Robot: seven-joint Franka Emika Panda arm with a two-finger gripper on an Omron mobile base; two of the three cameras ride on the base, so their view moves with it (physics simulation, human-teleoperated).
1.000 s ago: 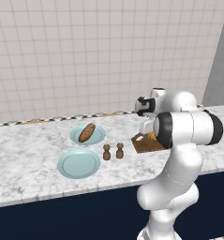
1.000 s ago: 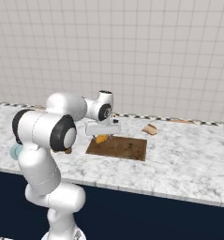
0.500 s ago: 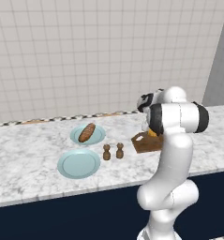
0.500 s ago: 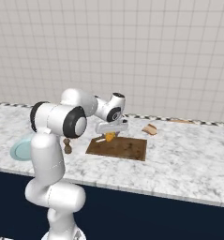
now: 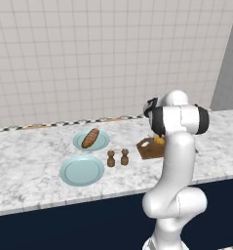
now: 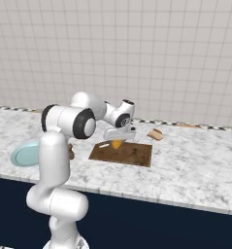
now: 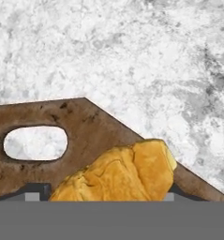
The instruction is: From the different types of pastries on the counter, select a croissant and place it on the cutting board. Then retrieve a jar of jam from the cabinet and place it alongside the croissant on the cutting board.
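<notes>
The golden-orange croissant (image 7: 120,176) lies beside the hole in the dark brown cutting board (image 7: 85,126), overhanging its edge. My gripper (image 7: 104,192) is right over it, one dark fingertip (image 7: 37,189) on each side. Whether the tips press on the pastry is hidden. From the right base view, the gripper (image 6: 118,139) hangs low over the croissant (image 6: 116,144) near the middle of the cutting board's far edge. In the left base view, the croissant (image 5: 159,140) peeks out beside my arm on the cutting board (image 5: 147,149). The jar of jam and the cabinet are out of view.
A brown loaf (image 5: 90,138) lies on a light blue plate (image 5: 102,144), and a second blue plate (image 5: 82,170) sits nearer. Two wooden shakers (image 5: 117,157) stand between the plates and the board. A pale bun (image 6: 155,134) rests behind the board on the marble counter (image 6: 195,165).
The arm's elbow has swung across and upward while the hand moved along the board. The croissant has moved with the hand; the board has not moved.
</notes>
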